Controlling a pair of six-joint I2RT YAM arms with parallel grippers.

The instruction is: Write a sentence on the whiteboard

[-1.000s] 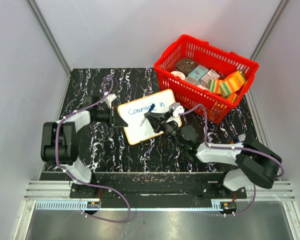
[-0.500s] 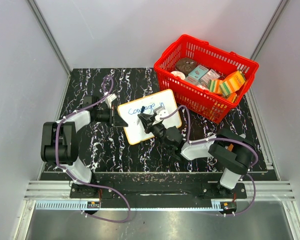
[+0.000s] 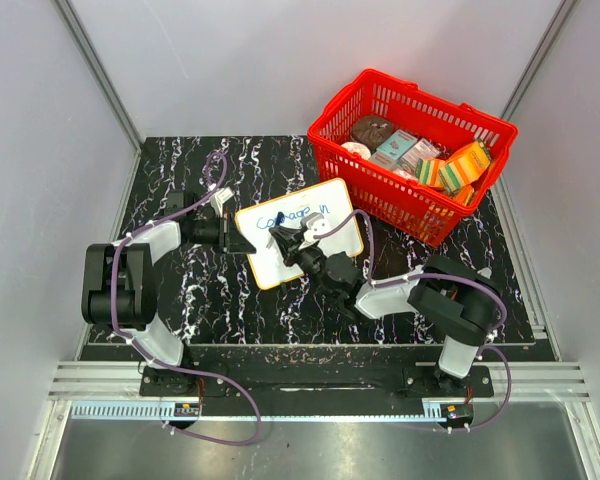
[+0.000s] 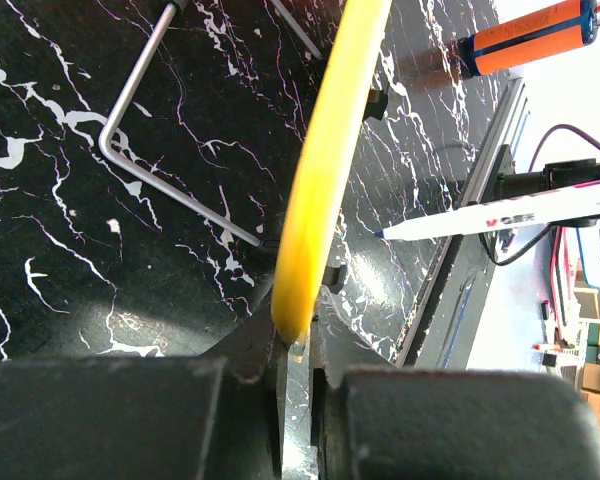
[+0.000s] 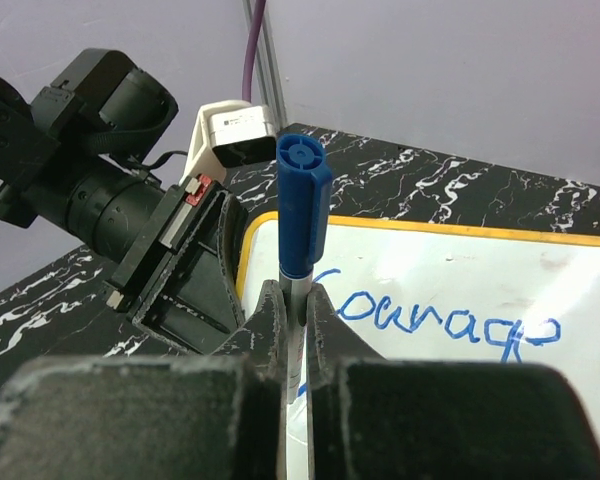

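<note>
The whiteboard (image 3: 280, 262), white with a yellow rim, stands tilted at mid-table. Its rim fills the left wrist view (image 4: 325, 170). My left gripper (image 3: 238, 240) is shut on the board's left edge (image 4: 298, 330). The sentence (image 3: 292, 214) reads "Courage in" in blue on one line, and "Courage" shows in the right wrist view (image 5: 440, 320). My right gripper (image 3: 295, 243) is shut on a blue-capped marker (image 5: 302, 200) over the board's left part. The marker's tip points at the board (image 4: 500, 215). Any writing under the gripper is hidden.
A red basket (image 3: 410, 150) of packaged goods stands at the back right, close to the board's right corner. An orange-and-blue tube stands on the black marbled table. A bent metal wire (image 4: 170, 190) lies behind the board.
My right gripper has moved left across the board with the marker, from near its middle to its left part, and the right arm has folded in. The left gripper and the board have not moved.
</note>
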